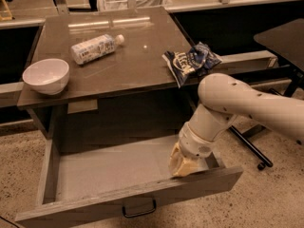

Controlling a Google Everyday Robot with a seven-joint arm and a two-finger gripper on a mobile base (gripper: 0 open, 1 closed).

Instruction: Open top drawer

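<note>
- I've got the drawer [199,183] in view. It stands wide open under the table [137,70], with its front low in my picture and nearest the camera.
- The pale grey inside shows plainly, and the side walls run back beneath the tabletop.
- The black bar handle [139,208] sits at the middle of the front, close to the bottom edge of my view. It is on the outer face, apart from the gripper.
- The gripper [183,163] is down inside the drawer at the right front corner, right against the inner face of the front.
- Clenched or released? I cannot tell from here, since the tan end reads as one lump behind the front's top edge.
- The arm [242,101] comes in from the right and bends at a big white elbow beside the table's right edge. From there it drops into the drawer.
- On the tabletop, a white bowl [46,75] stands upright at the left front corner.
- A bottle [95,48] lies on its side behind the bowl, with its cap pointing right and away.
- A crumpled blue bag [191,61] lies at the table's right edge, just above the elbow in my view.
- The floor [266,198] is speckled, and a black leg [251,148] with a castor crosses it right of the drawer.
</note>
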